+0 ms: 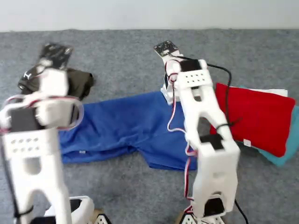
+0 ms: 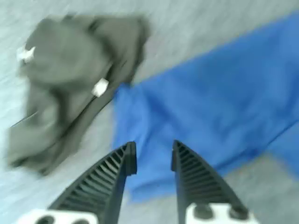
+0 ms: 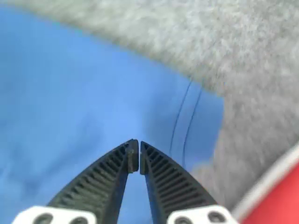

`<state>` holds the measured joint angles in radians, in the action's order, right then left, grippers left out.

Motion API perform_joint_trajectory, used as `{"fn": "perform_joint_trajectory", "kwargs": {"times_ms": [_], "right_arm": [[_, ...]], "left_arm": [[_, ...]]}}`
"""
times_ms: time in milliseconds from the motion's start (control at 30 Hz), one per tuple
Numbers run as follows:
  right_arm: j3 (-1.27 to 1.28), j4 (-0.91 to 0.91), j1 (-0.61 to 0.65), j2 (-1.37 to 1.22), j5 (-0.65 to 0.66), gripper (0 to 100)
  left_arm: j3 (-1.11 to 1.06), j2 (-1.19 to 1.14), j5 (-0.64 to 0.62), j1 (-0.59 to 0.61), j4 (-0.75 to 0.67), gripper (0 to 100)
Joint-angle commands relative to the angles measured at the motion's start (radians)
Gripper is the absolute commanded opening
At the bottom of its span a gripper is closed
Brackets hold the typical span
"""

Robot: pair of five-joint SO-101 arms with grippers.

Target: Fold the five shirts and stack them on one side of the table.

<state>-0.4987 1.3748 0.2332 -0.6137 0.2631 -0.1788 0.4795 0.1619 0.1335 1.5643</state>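
1. The table (image 1: 140,51) has a grey, carpet-like cover. I expect it to grip cloth, so a dragged shirt is likely to bunch rather than slide.

2. The blue shirt (image 1: 126,126) lies across the middle of the table, folded in half lengthwise. If only one edge is lifted, I expect the far side to trail and crease.

3. The red shirt (image 1: 254,116) lies folded on the right side of the table, over a teal shirt (image 1: 287,151) and a white layer (image 1: 275,92). The blue shirt's edge lies near this stack. A wide sweep by the right arm could knock it askew. The arm's black cable (image 1: 227,100) crosses over the red shirt and could catch it.

4. The dark shirt (image 1: 79,81) lies crumpled at the far left, just beside the blue shirt's corner. A grasp placed loosely there could pick up both garments.

5. The left gripper (image 2: 153,156) hangs over that blue corner with its jaws narrowly apart and nothing between them. The narrow opening may miss the cloth.

6. The right gripper (image 3: 139,156) sits over the blue hem. Its jaws are closed to a sliver and hold nothing. If it descends like this, it would press the cloth rather than pinch it.
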Motion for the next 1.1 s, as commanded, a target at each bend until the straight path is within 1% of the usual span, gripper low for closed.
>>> {"fn": "perform_joint_trajectory", "kwargs": {"times_ms": [0, 67, 133, 200, 267, 300, 367, 433, 633, 767, 833, 933, 1067], "right_arm": [[-0.249, -0.013, -0.004, -0.2, -0.031, 1.0], [-0.37, 0.012, -0.012, -0.302, -0.032, 1.0], [-0.493, 0.044, -0.018, -0.389, -0.034, 1.0], [-0.605, 0.081, -0.022, -0.464, -0.034, 1.0], [-0.707, 0.131, -0.038, -0.532, -0.034, 1.0], [-0.755, 0.157, -0.048, -0.562, -0.034, 1.0], [-0.842, 0.211, -0.074, -0.616, -0.034, 0.9], [-0.919, 0.257, -0.101, -0.656, -0.034, 0.9], [-1.034, 0.383, -0.168, -0.723, -0.031, 0.9], [-1.037, 0.386, -0.176, -0.723, -0.029, 0.9], [-1.037, 0.387, -0.174, -0.722, -0.028, 0.9], [-1.053, 0.401, -0.162, -0.705, 0.003, 0.9], [-1.14, 0.421, -0.107, -0.636, 0.074, 0.9]], "left_arm": [[-0.11, -0.146, -0.176, -0.028, -0.284, 10], [-0.18, -0.282, -0.238, 0.017, -0.463, 8], [-0.202, -0.43, -0.279, 0.055, -0.615, 6], [-0.179, -0.572, -0.298, 0.091, -0.68, 6], [-0.133, -0.703, -0.299, 0.118, -0.68, 6], [-0.104, -0.753, -0.301, 0.133, -0.651, 6], [-0.018, -0.787, -0.301, 0.157, -0.543, 3], [0.012, -0.79, -0.298, 0.18, -0.497, 2], [-0.033, -0.781, -0.295, 0.29, -0.488, 2], [-0.036, -0.783, -0.298, 0.384, -0.491, 2], [-0.035, -0.779, -0.295, 0.41, -0.489, 2], [-0.031, -0.764, -0.292, 0.394, -0.482, 2], [-0.031, -0.612, -0.296, 0.261, -0.45, 2]]}}
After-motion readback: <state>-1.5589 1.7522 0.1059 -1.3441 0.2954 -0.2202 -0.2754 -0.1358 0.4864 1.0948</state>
